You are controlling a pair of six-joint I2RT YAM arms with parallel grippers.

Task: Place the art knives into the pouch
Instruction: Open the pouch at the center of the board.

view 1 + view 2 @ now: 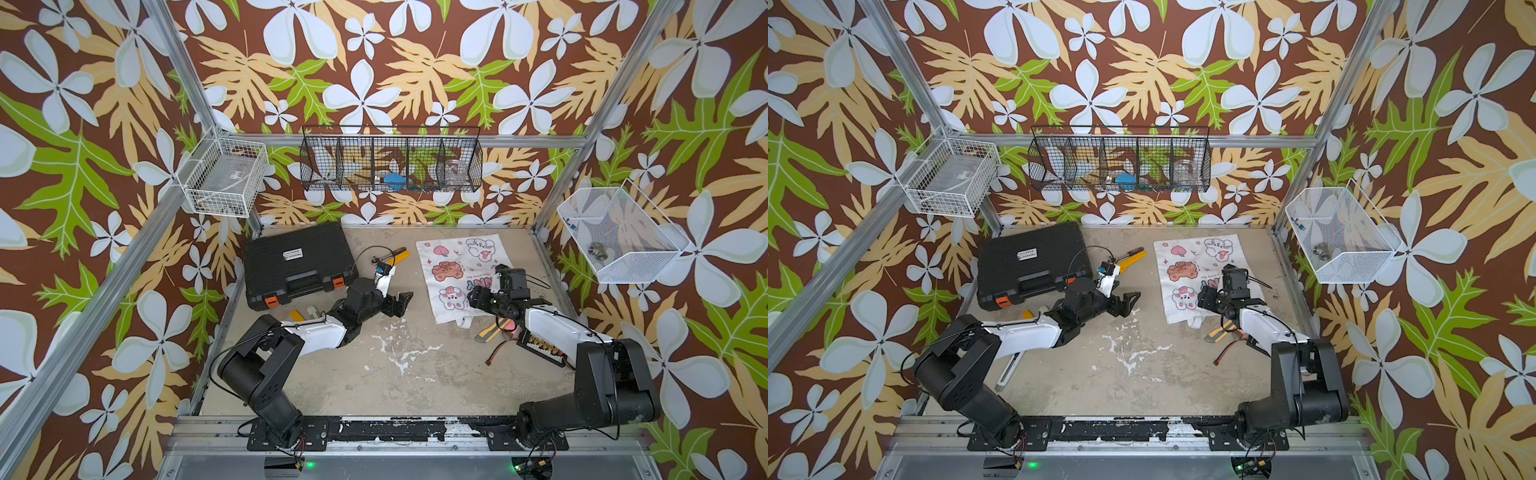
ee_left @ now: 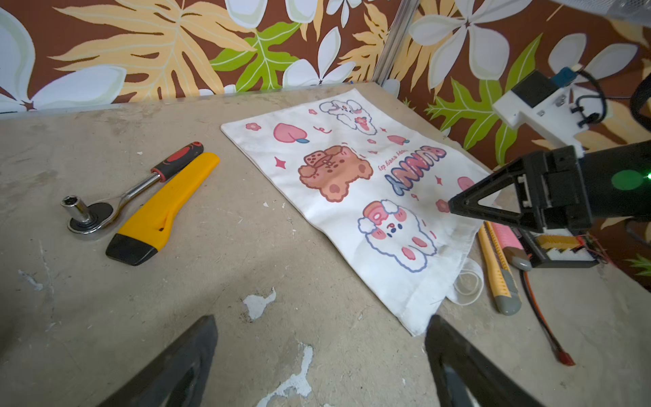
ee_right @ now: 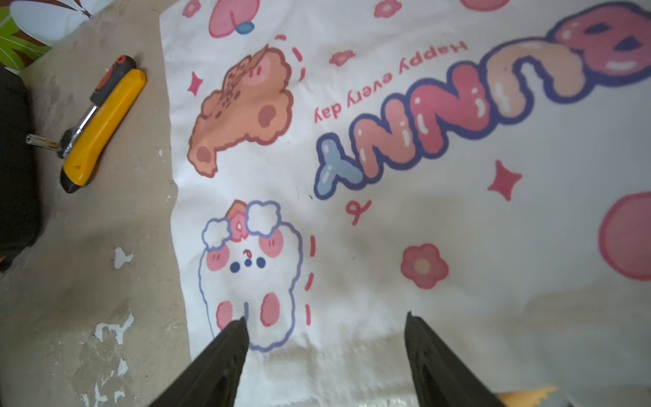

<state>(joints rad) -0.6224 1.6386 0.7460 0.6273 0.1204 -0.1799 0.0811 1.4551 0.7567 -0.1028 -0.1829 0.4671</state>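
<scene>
White cloth pouch (image 1: 465, 274): lies flat on the far right of the desk (image 1: 395, 374). Its mouth and strap handles (image 2: 466, 285) are at the near edge, and the mouth looks pressed flat.
Art knife candidates: slim yellow-grey cutter (image 2: 498, 267) and pink cutter (image 2: 503, 236) lie on the desk just right of the pouch mouth. Fat yellow utility knife (image 2: 165, 208) lies left of the pouch, right beside a ratchet wrench (image 2: 116, 201). None is in the pouch.
Right pincer (image 3: 326, 317): spread, empty, low over the pouch's near part.
Left pincer (image 2: 322, 319): spread, empty, over bare desk left of the pouch.
Risk, wrong item: three look-alike knives, easy to grab the wrong one.
Risk, mouth: a pinch on the flat cloth may catch both layers, so no opening forms.
Risk, pick: the slim cutter lies flat, so fingers could skid. The pink cutter and a cable (image 2: 539, 317) nearby may get dragged.
Risk, insert: the pouch is unpinned, so pushing a knife in could slide it.
</scene>
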